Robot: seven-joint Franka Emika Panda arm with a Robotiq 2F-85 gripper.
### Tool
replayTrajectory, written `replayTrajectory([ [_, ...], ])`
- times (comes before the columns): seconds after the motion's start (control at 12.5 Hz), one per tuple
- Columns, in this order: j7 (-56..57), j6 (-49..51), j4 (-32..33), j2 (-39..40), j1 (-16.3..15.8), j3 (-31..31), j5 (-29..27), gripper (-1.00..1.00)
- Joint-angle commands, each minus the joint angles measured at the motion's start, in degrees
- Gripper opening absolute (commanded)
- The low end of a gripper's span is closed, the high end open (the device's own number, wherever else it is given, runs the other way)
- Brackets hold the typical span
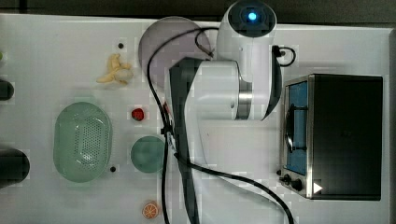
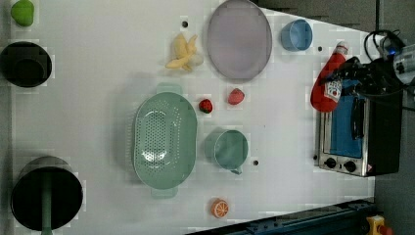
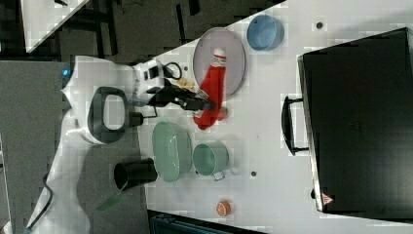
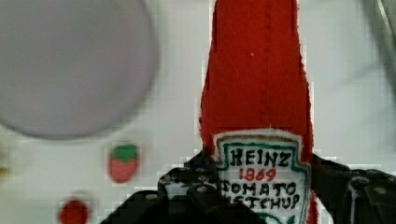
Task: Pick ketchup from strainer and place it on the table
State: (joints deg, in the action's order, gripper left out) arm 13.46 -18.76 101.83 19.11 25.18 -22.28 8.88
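The wrist view crops the ketchup (image 4: pixel 256 93) — cap and base both cut off — and the plate (image 4: pixel 70 65) is blurred.

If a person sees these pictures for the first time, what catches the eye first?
The red ketchup bottle stands out, clamped at its white label by the black gripper above the white table. In the left view, the pale green strainer lies empty at the centre, beside a green cup.

My top view looks straight down on the counter (image 1: pixel 56 56). The left view and right view are high too, tilted from opposite sides; all three share the strainer (image 2: pixel 164 139). Wrist view sits right up against the ketchup (image 4: pixel 257 93).
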Motion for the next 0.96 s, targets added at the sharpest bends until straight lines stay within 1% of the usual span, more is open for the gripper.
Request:
replayTrajectory([
  [0.08, 3.5, -4.5, 5.1, -1.6, -3.0, -0.3, 1.3, 0.19],
  [0.48, 3.4, -14.0, 15.8, -0.5, -3.0, 1.4, 1.9, 0.19],
  [0.72, 3.4, -21.1, 19.7, 2.2, -3.0, 2.5, 1.9, 0.19],
  [0.88, 3.4, -25.9, 21.0, 4.3, -3.0, 3.2, 1.9, 0.19],
  [0.96, 3.4, -28.0, 21.6, 5.2, -3.0, 3.6, 1.9, 0.26],
])
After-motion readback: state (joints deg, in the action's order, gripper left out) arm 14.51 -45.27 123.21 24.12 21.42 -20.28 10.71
